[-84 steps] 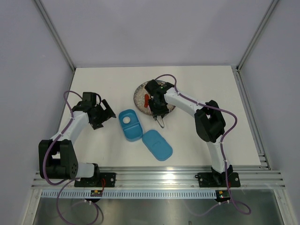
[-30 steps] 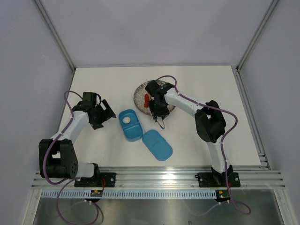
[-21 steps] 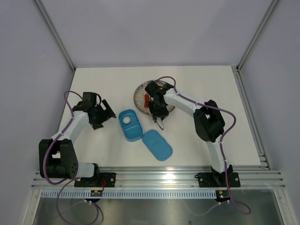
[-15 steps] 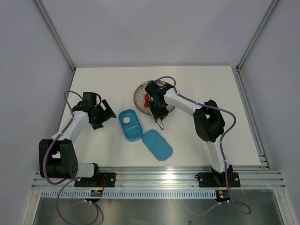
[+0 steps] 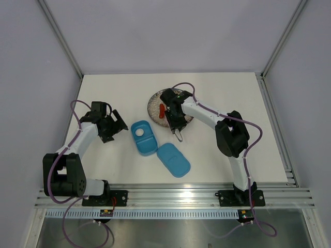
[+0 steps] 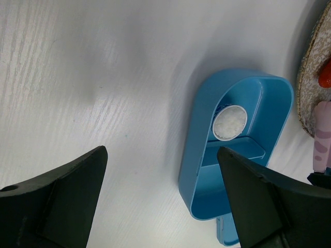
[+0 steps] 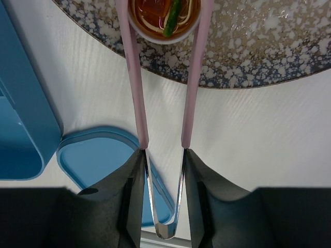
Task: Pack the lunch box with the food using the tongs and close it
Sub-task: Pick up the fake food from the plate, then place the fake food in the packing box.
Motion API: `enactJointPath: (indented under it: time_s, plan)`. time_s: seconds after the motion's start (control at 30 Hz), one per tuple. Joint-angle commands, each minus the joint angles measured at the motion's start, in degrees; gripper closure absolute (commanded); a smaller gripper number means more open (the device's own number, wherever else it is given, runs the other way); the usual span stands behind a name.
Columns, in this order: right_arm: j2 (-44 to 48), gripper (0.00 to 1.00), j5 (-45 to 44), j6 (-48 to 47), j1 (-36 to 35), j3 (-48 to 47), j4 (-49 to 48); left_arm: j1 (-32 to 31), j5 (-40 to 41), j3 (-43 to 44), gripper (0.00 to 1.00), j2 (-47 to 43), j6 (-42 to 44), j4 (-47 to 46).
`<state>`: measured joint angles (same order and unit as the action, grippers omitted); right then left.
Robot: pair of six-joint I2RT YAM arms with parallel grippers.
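Right hand (image 7: 163,175) clamps slim pale-pink V-shaped tongs (image 7: 135,93), tips flanking a small white cup of orange food (image 7: 164,18) on the round speckled glass plate (image 7: 248,46); left hand (image 6: 160,155) stands wide open, left of the blue plastic lunch box (image 6: 196,170).

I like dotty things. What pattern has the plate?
Speckled grey-brown plate, best seen in the right wrist view.

Centre frame: your right gripper (image 5: 175,123) hangs over the lower edge of the speckled plate (image 5: 153,103), the tongs (image 5: 179,136) jutting from it toward the bottom of the frame. Lower left sits the open lunch box (image 5: 148,145) (a small white cup (image 5: 139,132) inside), its lid (image 5: 174,159) alongside. Your left gripper (image 5: 120,123) waits at left, fingers spread.
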<state>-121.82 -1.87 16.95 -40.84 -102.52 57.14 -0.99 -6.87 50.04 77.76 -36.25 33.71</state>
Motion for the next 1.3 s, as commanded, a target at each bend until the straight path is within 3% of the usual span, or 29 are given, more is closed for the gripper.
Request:
enactJointPath:
  time_s: [0.0,0.7,1.27]
  plan:
    - [4.7,0.79,-2.1,0.4,-1.3,-4.3,1.8,0.4,-0.7,1.2,0.09,-0.4,0.5,-1.2]
    - [-2.5,0.79,1.6,-1.8,-10.9,-17.5,6.2,0.4,1.9,0.6,0.09,-3.4,1.2,0.1]
    - [-7.8,0.78,3.3,-2.9,-12.1,-18.0,6.0,0.4,1.7,0.6,0.09,-3.3,1.1,0.3]
